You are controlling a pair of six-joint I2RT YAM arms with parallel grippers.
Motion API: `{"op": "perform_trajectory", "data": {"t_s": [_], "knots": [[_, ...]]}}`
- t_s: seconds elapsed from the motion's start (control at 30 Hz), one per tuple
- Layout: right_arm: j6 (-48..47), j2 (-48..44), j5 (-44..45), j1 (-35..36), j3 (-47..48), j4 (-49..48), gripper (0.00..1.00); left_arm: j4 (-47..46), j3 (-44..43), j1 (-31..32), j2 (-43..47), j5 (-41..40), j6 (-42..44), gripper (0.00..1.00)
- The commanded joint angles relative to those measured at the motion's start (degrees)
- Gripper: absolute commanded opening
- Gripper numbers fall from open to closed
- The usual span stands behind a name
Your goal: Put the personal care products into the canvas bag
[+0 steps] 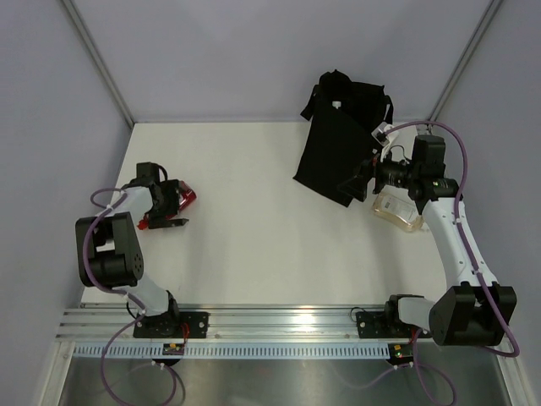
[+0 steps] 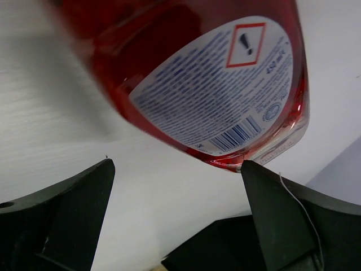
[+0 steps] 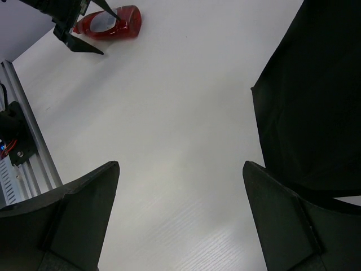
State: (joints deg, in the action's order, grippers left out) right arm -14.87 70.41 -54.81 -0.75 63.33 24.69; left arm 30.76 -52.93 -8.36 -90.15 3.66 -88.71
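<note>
Red bottle (image 2: 214, 73) lies on its side at the left of the table (image 1: 254, 254), its base just ahead of my left gripper (image 2: 176, 166), fingers apart; I judge it glossy, liquid-heavy, best pinched across its flat body; that arm is folded low; farther off, my right gripper (image 3: 180, 166) hangs spread and empty beside the canvas bag (image 1: 338, 144).

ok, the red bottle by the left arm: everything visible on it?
The red bottle is glossy translucent red plastic with a white label: blue print, barcode, red-bordered exclamation mark. It lies on its side on the white table, at the left, far from the black bag. The left gripper is at its end, jaws open; contact unclear. Cap end visible past the fingers.
</note>
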Motion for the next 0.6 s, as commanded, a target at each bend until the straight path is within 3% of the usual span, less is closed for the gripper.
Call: {"op": "perform_trajectory", "data": {"t_s": [0.0, 0.47, 0.57], "knots": [[-1.12, -2.30, -1.44, 0.31, -0.66, -2.28, 0.99, -1.85, -3.66, -0.78, -4.93, -0.32, -3.67, 0.99], [-2.18, -2.47, -1.71, 0.23, -2.60, -2.71, 0.99, -4.39, -1.83, -2.45, 2.35, -0.50, -4.55, 0.99], [-2.35, -2.56, -1.53, 0.23, -2.95, -2.80, 1.00, -6.41, -3.40, -2.45, 2.61, -0.85, 0.09, 0.99]]}}
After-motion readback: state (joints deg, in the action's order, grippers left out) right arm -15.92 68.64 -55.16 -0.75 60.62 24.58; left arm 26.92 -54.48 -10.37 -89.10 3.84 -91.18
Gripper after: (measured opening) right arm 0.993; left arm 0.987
